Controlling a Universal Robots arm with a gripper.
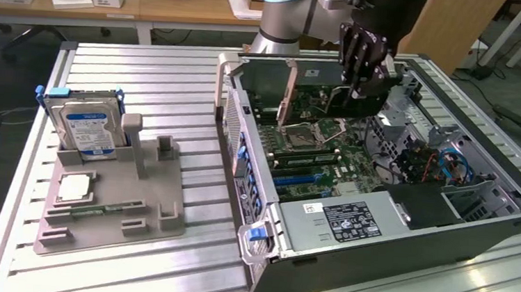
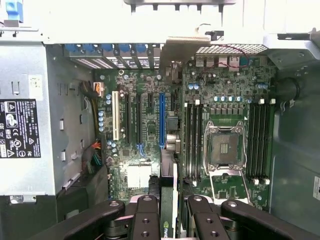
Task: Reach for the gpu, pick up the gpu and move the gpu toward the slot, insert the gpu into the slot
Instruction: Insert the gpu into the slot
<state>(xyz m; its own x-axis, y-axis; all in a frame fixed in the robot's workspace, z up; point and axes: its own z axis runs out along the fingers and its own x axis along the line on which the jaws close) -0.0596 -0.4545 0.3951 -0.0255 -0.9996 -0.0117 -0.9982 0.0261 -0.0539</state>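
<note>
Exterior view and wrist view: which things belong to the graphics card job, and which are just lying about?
In the job: black gripper holding the flat green circuit-board gpu; long blue plastic slot on the green motherboard.
Lying about: silver-blue hard drive; narrow green memory stick; grey plastic holder.

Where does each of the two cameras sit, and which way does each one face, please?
Exterior view: off the arm, raised, looking down at the open computer case, the arm's gripper holding the gpu above the motherboard.
Wrist view: on the wrist, looking straight down at the motherboard; the gripper clamps the gpu edge-on.
Shared: gripper, gpu, motherboard, CPU socket, blue slot.
</note>
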